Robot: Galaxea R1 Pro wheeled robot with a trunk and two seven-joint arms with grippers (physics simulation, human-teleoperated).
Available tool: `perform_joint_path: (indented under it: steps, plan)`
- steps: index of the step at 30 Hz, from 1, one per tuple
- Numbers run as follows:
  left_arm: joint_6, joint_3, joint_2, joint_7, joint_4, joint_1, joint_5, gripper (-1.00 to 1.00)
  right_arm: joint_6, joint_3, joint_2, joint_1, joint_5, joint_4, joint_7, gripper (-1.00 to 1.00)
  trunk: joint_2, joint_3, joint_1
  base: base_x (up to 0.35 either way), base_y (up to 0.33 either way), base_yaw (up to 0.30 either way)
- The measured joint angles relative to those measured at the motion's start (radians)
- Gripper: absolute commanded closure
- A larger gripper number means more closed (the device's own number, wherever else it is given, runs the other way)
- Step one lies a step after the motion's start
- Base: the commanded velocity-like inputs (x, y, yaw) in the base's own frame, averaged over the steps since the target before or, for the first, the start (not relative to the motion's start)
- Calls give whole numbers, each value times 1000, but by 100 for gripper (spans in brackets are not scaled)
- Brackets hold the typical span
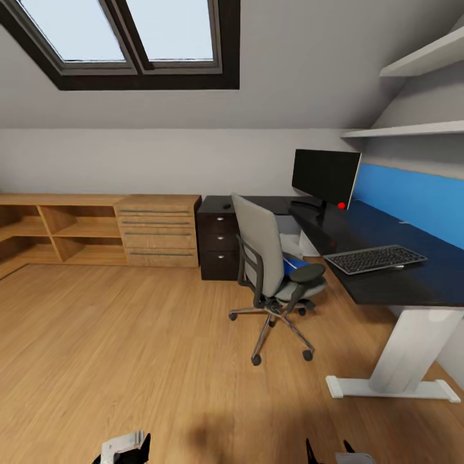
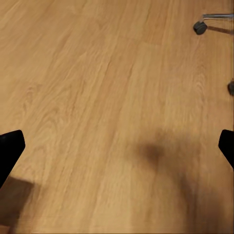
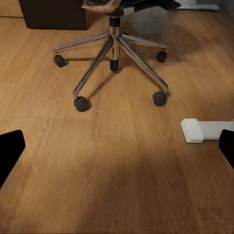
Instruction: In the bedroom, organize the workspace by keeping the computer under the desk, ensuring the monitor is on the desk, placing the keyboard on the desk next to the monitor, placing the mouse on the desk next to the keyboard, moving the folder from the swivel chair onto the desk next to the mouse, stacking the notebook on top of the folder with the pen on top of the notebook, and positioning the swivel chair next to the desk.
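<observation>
The robot is facing the chair [image 1: 270,270] from across the floor [image 1: 129,348]; the folder [image 1: 294,264] is lying on its seat, at the desk [image 1: 386,258] edge. Both grippers [image 2: 117,146] [image 3: 117,146] are hanging wide and empty; I judge it best approaching from the seat's open side, clear of the casters [image 3: 81,104], before reaching.

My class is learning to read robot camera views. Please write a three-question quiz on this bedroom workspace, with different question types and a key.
1. True or false: the keyboard lies on the desk.
2. Where is the blue folder? A) on the floor B) on the chair seat C) on the desk
3. Fill in: the monitor stands on the ____.

Key: 1 true; 2 B; 3 desk.
</observation>
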Motion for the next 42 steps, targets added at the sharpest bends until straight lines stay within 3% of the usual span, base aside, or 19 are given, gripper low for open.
perform_joint_path:
  steps: [1, 2, 3, 5, 6, 8, 10, 14, 17, 22, 26, 32, 34, 37, 42]
  plan:
    - [51, 0, 1, 0, -58, 0, -1, -100, 114, -1, 1, 0, 0, -101, -1, -100, -7, -3, 4, 0, 0, 0]
    - [176, -2, 2, -1, -167, 0, -2, -100, 358, 2, 12, 0, -2, -254, -6, -100, -14, -6, 8, 0, 0, 0]
    - [218, -2, 2, -1, -199, 0, -2, -100, 437, 3, 17, 0, -1, -348, -8, -100, -21, -9, 11, 0, 0, 0]
    - [296, -2, 2, -1, -240, 1, -2, -100, 566, 4, 29, -2, -1, -418, -13, -100, -35, -16, 19, 0, 0, 0]
    - [454, -4, 0, 1, -291, -33, -2, -100, 806, 5, 69, -55, -1, -516, -56, -100, -42, -19, 23, 0, 0, 0]
    - [510, -5, -1, 0, -305, -93, -1, -100, 922, 5, 95, -164, 0, -542, -93, -100, -56, -25, 31, 0, 0, 0]
    - [570, -8, -11, -2, -305, -222, 2, -100, 1079, 2, 127, -327, 0, -508, -141, -100, -70, -31, 38, 0, 0, 0]
    - [578, -9, -16, -3, -164, -272, 0, -100, 1049, -55, 132, -359, -23, -465, -153, -100, -98, -44, 54, 0, 0, 0]
    - [564, -9, -15, -5, -139, -282, -1, -100, 1008, -73, 130, -363, -30, -453, -155, -100, -119, -53, 65, 0, 0, 0]
    - [542, -4, -15, 0, -163, -287, -2, -100, 990, -84, 128, -356, -35, -524, -155, -100, -154, -69, 84, 0, 0, 0]
    - [484, -1, -14, -1, -185, -288, -1, -100, 995, -85, 127, -281, -35, -649, -154, -100, -182, -81, 100, 0, 0, 0]
    - [469, -1, -15, -1, -190, -287, -2, -100, 992, -85, 125, -245, -31, -697, -154, -100, -224, -100, 123, 0, 0, 0]
    - [468, -1, -15, 10, -199, -286, -2, -100, 990, -85, 112, -241, -31, -721, -154, -100, -238, -106, 130, 0, 0, 0]
    - [468, -4, -18, 57, -239, -286, -1, -100, 989, -84, 109, -215, -34, -769, -154, -100, -259, -116, 142, 0, 0, 0]
    - [468, -5, -20, 84, -244, -286, 0, -100, 988, -84, 108, -211, -33, -772, -155, -100, -294, -131, 161, 0, 0, 0]
